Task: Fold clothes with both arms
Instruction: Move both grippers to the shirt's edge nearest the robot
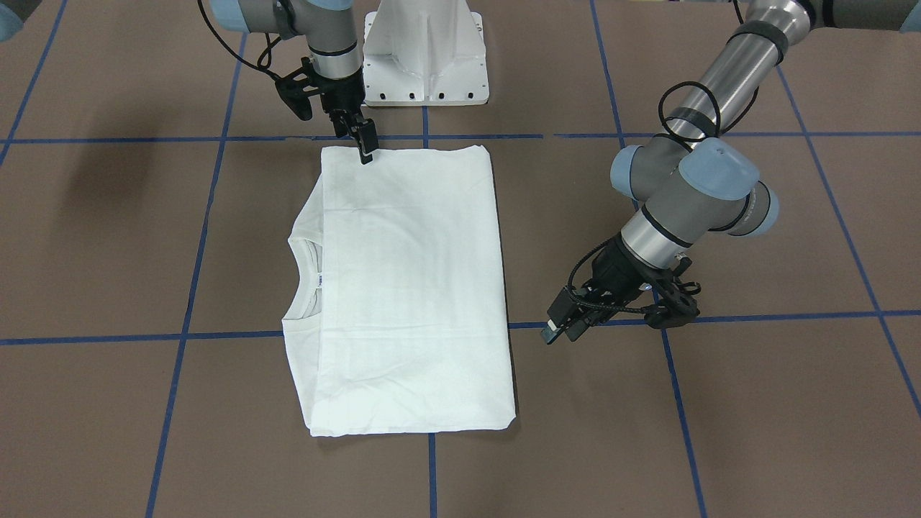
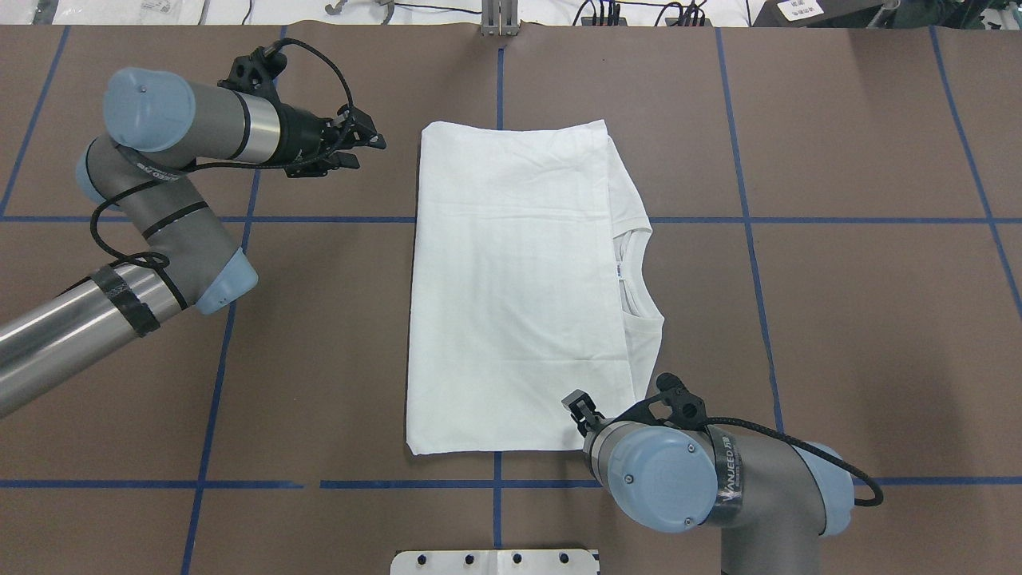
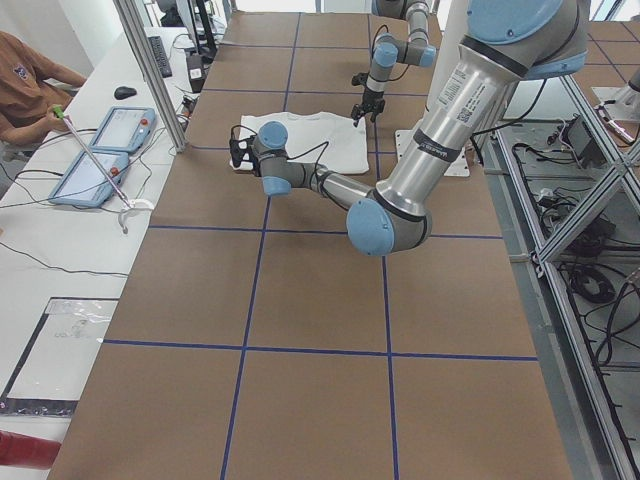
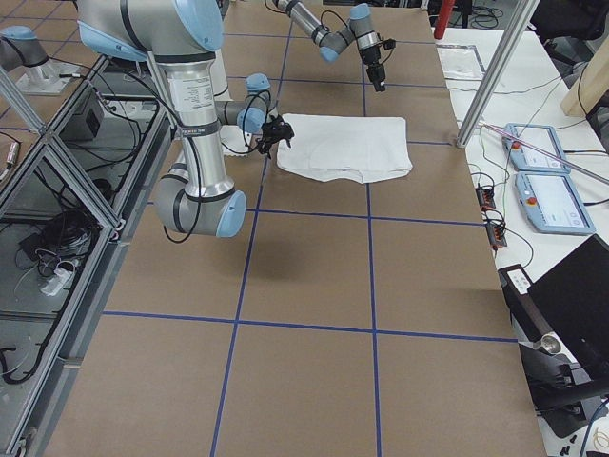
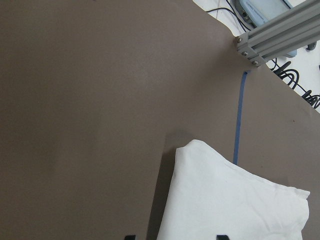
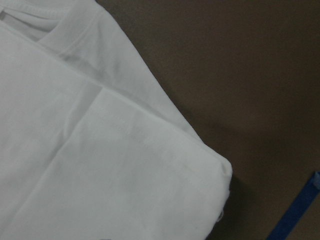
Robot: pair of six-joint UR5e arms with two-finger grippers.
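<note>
The white T-shirt (image 1: pixel 410 288) (image 2: pixel 519 287) lies flat on the brown table, folded into a long rectangle. Its collar (image 1: pixel 306 280) and small neck tag (image 2: pixel 619 271) show on one side. My right gripper (image 1: pixel 365 147) (image 2: pixel 580 409) hovers at the shirt's corner nearest the robot, and its fingers look open. The right wrist view shows that corner (image 6: pixel 150 150), part of the collar and some of the taped table. My left gripper (image 1: pixel 560 329) (image 2: pixel 366 144) is open with nothing in it, beside the shirt's far corner (image 5: pixel 230 200) and apart from the cloth.
The white pedestal (image 1: pixel 426 54) stands just behind the shirt on the robot's side. Blue tape lines (image 2: pixel 742 220) cross the table. A person (image 3: pixel 30 80) sits at a side desk with tablets (image 3: pixel 105 150). An aluminium post (image 5: pixel 275 35) rises beyond the far edge.
</note>
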